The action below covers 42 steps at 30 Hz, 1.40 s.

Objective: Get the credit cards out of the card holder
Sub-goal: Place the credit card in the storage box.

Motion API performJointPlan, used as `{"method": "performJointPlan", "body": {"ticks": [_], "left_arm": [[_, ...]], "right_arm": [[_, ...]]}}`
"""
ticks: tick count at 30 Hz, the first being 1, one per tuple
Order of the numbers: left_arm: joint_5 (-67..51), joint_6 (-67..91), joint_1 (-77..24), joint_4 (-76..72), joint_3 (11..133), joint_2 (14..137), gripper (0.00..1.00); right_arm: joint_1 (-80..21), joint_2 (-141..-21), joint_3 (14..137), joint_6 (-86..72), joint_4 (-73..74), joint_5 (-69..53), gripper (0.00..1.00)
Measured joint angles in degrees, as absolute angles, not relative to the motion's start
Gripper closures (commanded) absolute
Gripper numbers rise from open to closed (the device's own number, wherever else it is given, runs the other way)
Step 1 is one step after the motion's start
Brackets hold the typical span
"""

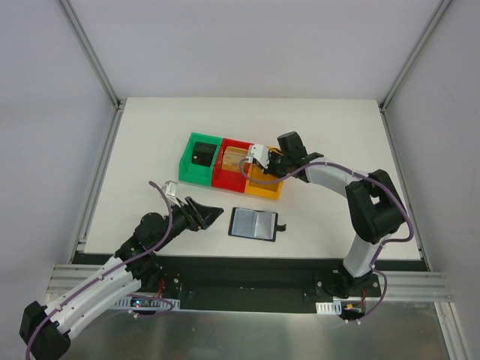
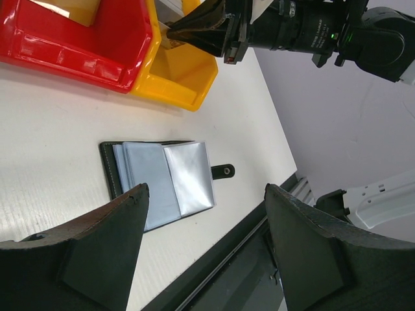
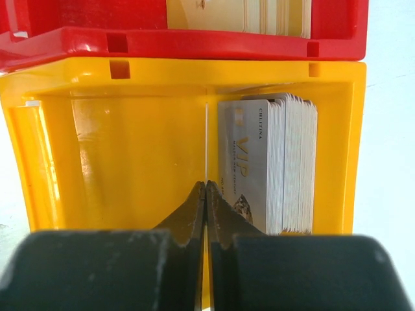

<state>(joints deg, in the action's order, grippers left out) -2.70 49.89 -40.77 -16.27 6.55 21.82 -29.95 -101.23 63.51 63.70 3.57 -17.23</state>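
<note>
Your card holder (image 2: 162,181) has a matt black cover and glossy bluish-grey inner sleeves. The yellow bin (image 3: 130,129) and red bin (image 3: 194,42) are smooth, shiny plastic, and the cards (image 3: 272,168) standing in the yellow one look like smooth silvery plastic. The table (image 2: 52,110) is matt white, faintly grained; the fingers (image 2: 91,259) of the left pincer (image 2: 206,194) are matt black, slightly rough.

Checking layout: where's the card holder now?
Top view: card holder lies open mid-table, nearer than the yellow bin, just right of the left gripper.
</note>
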Motion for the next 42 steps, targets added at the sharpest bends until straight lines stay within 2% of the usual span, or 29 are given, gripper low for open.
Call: {"method": "performJointPlan", "body": {"ticks": [8,20,42], "left_arm": [[-2.66,49.91,-40.77,-16.19,5.58,21.74,0.29],[-2.48,49.89,-40.77,-16.19,5.58,21.71,0.28],[-2.48,49.91,-40.77,-16.40,4.86,21.71,0.28]], "right_arm": [[-30.06,-102.15,63.70,63.72,3.49,-16.58,0.99],[-30.26,-103.18,65.04,63.68,4.54,-15.20,0.91],[-30.81,-103.35,68.75,63.51,5.45,-10.28,0.89]]}}
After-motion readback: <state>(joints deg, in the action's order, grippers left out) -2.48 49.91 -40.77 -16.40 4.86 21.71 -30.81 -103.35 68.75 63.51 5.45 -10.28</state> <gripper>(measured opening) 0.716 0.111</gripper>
